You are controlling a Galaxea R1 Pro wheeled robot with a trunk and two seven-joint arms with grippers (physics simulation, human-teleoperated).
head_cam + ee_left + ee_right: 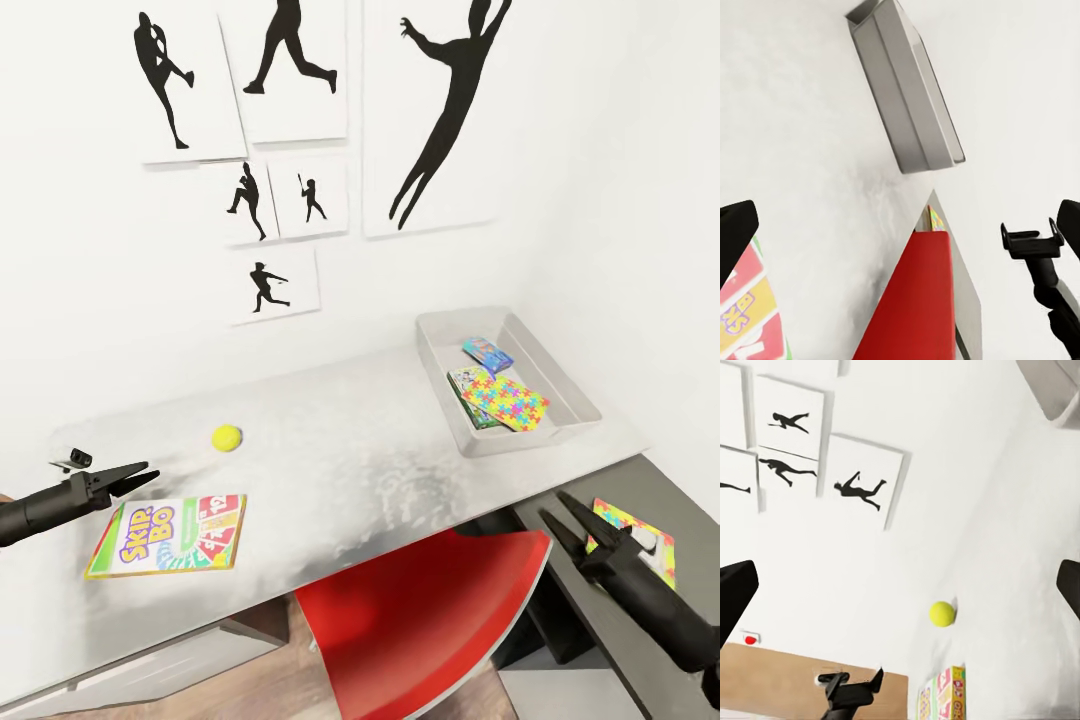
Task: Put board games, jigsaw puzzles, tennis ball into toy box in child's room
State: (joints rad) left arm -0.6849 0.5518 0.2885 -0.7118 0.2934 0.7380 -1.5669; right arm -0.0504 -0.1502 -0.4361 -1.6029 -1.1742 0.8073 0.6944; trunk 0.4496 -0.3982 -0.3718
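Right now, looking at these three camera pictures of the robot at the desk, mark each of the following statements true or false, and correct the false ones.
1. The tennis ball is inside the toy box. False: it lies on the table, apart from the box.
2. A jigsaw puzzle lies in the toy box. True.
3. The left gripper is shut on the SKIP-BO game. False: its fingers are open, hovering by the game's edge.
4. A second puzzle lies on the lower dark section, beside the right gripper. True.
5. The SKIP-BO game rests on the red chair. False: it lies flat on the table.
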